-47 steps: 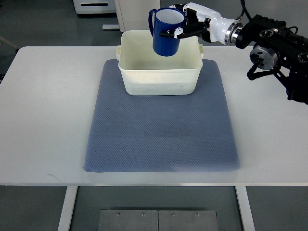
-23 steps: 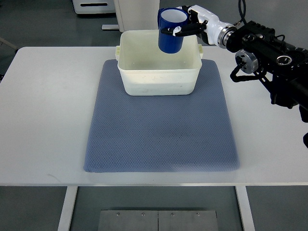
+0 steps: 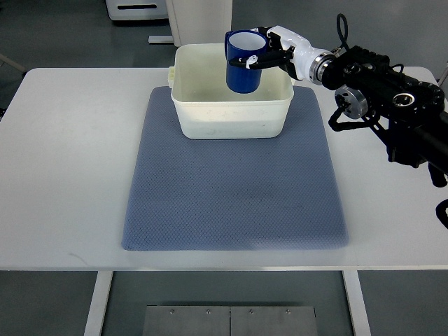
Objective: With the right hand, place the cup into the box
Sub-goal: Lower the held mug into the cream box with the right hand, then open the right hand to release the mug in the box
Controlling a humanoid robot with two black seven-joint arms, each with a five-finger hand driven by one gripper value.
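Observation:
A dark blue cup (image 3: 243, 63) with a white inside hangs upright over the cream plastic box (image 3: 232, 120), its lower part below the box's far rim. My right hand (image 3: 269, 53), white with black fingers, is shut on the cup's right side and rim. Its black arm runs in from the picture's right edge. The box stands at the far end of a blue-grey mat (image 3: 234, 182) on the white table. The left arm does not show.
The white table (image 3: 70, 161) reaches out on both sides of the mat. Beyond its far edge stand white cabinet bases (image 3: 168, 14). Under the near edge lies a grey metal plate (image 3: 229, 320).
The cup has come down lower into the box and shifted slightly left. The right arm has dropped and stretched further in from the right.

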